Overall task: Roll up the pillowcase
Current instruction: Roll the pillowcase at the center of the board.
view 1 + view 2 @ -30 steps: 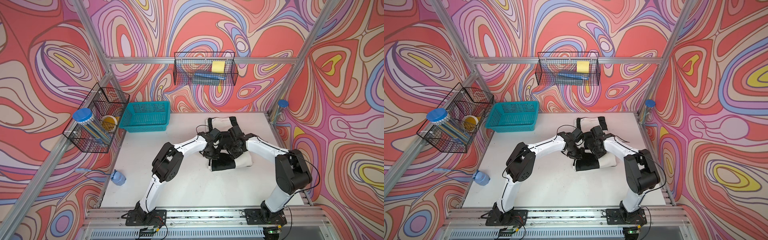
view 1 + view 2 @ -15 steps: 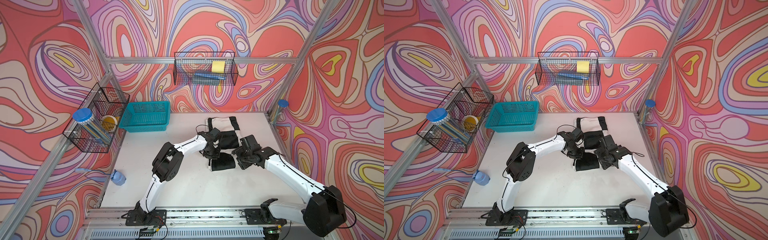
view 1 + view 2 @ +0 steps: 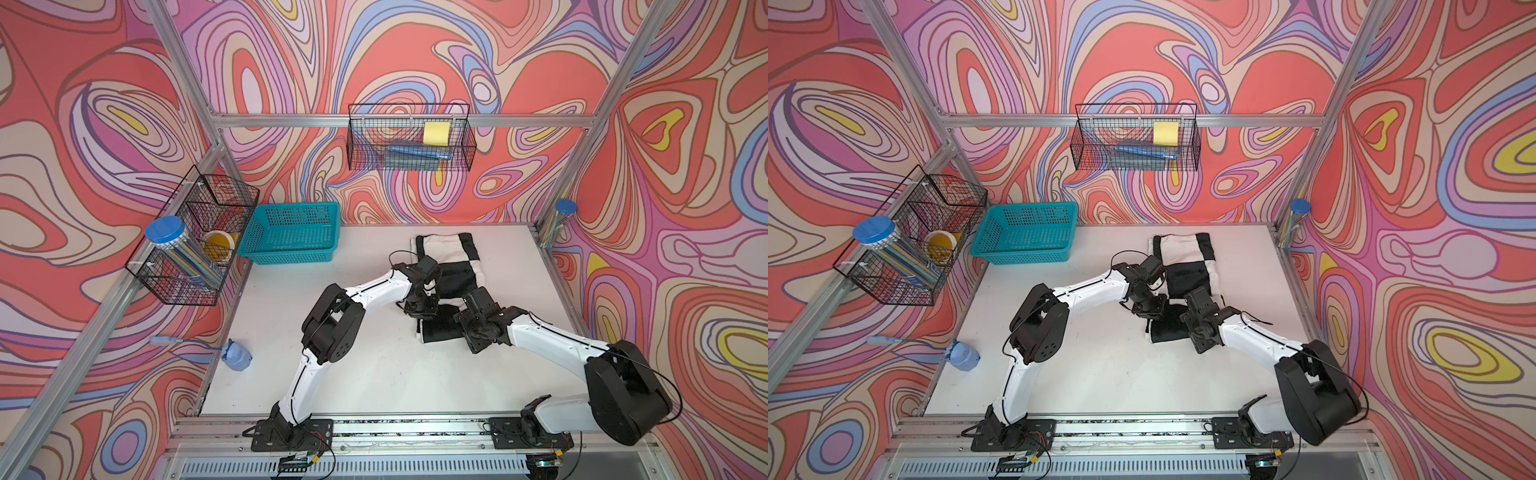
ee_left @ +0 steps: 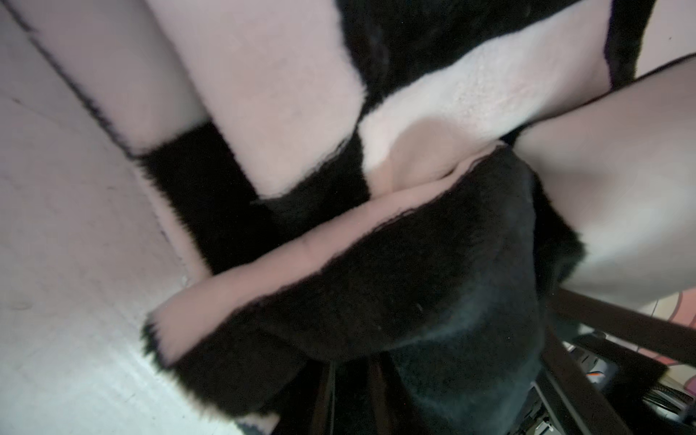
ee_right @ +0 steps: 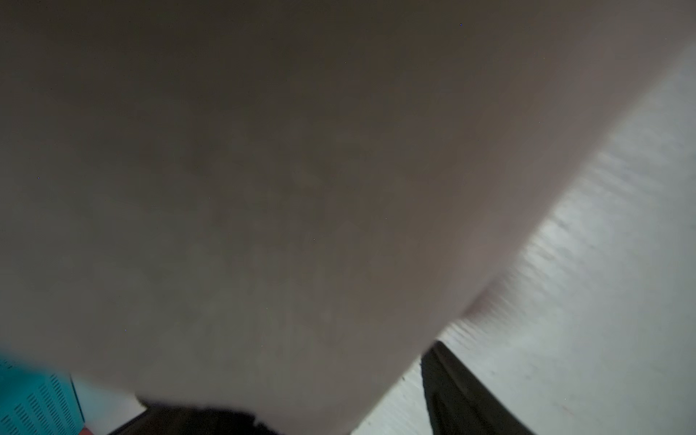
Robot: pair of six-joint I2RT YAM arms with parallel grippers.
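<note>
The black and white checkered pillowcase [image 3: 451, 259] [image 3: 1185, 257] lies on the white table, its near end rolled into a thick dark roll [image 3: 440, 330]. My left gripper [image 3: 424, 309] [image 3: 1148, 309] sits on the roll's left end. In the left wrist view it [image 4: 350, 376] is shut on the black plush fold, which covers most of its fingers. My right gripper [image 3: 473, 330] [image 3: 1196, 332] is at the roll's right end. In the right wrist view it [image 5: 301, 376] is open, with pale cloth [image 5: 301, 188] filling the frame between its wide-set fingers [image 5: 452, 388].
A teal plastic basket [image 3: 291, 232] stands at the back left of the table. Wire baskets hang on the left wall [image 3: 195, 245] and the back wall [image 3: 411, 141]. A small blue object [image 3: 237, 355] lies at the table's left edge.
My right arm has pulled back from beside the left gripper to the roll's right end, and its jaws have widened. My left gripper has stayed on the roll.
</note>
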